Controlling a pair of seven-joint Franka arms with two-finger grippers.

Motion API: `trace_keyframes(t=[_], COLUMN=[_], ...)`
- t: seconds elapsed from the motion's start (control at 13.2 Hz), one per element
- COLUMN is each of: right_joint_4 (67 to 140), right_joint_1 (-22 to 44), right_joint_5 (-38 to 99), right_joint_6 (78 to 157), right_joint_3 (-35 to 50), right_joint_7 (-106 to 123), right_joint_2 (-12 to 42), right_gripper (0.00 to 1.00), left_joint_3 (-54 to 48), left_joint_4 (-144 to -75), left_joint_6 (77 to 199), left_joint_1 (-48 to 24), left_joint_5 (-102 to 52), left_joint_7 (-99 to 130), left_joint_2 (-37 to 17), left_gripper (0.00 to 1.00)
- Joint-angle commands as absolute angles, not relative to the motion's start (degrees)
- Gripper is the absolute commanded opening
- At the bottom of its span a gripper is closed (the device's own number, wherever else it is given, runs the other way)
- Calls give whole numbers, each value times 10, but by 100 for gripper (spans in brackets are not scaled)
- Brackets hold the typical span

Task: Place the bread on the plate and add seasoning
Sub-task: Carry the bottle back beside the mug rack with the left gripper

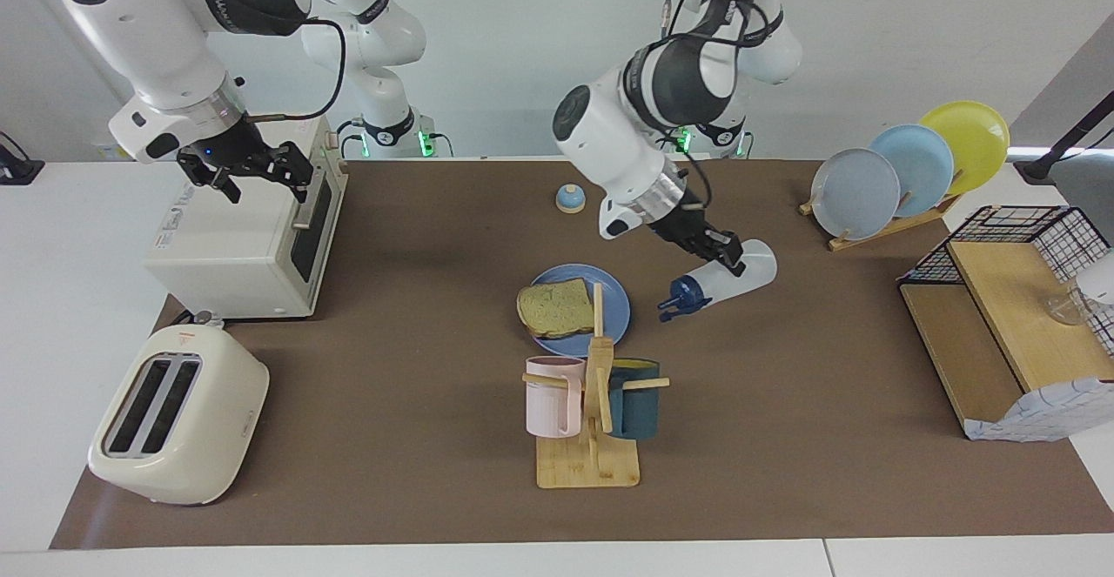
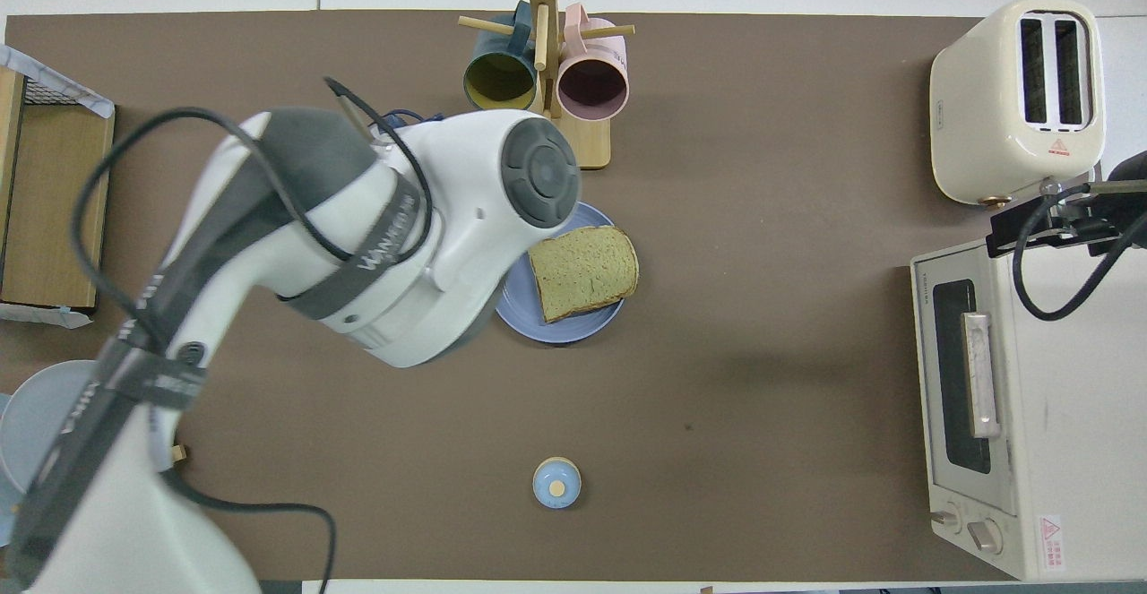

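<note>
At the middle of the brown mat [image 1: 783, 438] I logged the plate [image 1: 616, 298], medium blue, lying flat just on the robots' side of the mug rack [image 1: 592, 403]. Item: the bread [image 1: 557, 309], one slice resting on the plate, set toward the right arm's end of it and overhanging the rim there. Item: the seasoning [image 1: 727, 282], tipped almost onto its side in the air, its dark cap pointing down toward the plate's edge; the bottle hung over the mat beside the plate, toward the left arm's end, and clear of the bread. Item: left gripper [image 1: 725, 252], fingers pinching the bottle's body near its base. In the overhead view the left arm [image 2: 358, 236] hid both gripper and bottle from me.

Item: right gripper [image 1: 261, 166], held over the toaster oven [image 1: 235, 255] at the right arm's end of the table, waiting; its fingers stood wide open.

Other stock noted: a pop-up toaster [image 1: 178, 416] farther from the robots than the oven; a small blue-domed bell [image 1: 571, 199] nearer to the robots than the plate; pink mug [image 1: 553, 396] and dark teal mug [image 1: 635, 399] hung on the rack; three plates standing in a plate stand [image 1: 888, 224] toward the left arm's end.
</note>
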State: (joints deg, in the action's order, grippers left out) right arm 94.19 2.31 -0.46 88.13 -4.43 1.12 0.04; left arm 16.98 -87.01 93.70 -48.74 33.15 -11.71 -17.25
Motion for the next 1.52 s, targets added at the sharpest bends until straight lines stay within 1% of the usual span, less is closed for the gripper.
trace_keyframes(t=[0.0,0.23,0.38,0.91,1.14,1.29,1.44], right_joint_4=[947,947,947,947,947,947,947], right_joint_1=[18,18,18,18,18,18,18], right_joint_5=[-8,-8,-8,-8,-8,-8,-8], right_joint_6=[884,884,884,884,884,884,884], right_joint_3=[-41,-41,-41,-41,-41,-41,-41], right_joint_7=[22,22,22,21,22,22,22], right_joint_2=[-6,-6,-6,-6,-6,-6,-6], right_gripper=[100,100,100,100,100,100,100], left_joint_3=[163,163,163,163,163,163,163], left_joint_4=[-910,-928,-954,-1124,-1154,-1154,-1151], left_joint_6=[1008,1097,1174,1543,1654,1735,1766], left_joint_1=[-441,-400,-382,-324,-305,-291,-280], left_joint_5=[268,212,196,195,195,195,196], left_joint_7=[-74,-26,35,255,287,317,317], left_joint_2=[-125,-107,-99,-68,-80,-122,-141], left_gripper=[0,0,0,0,0,0,0])
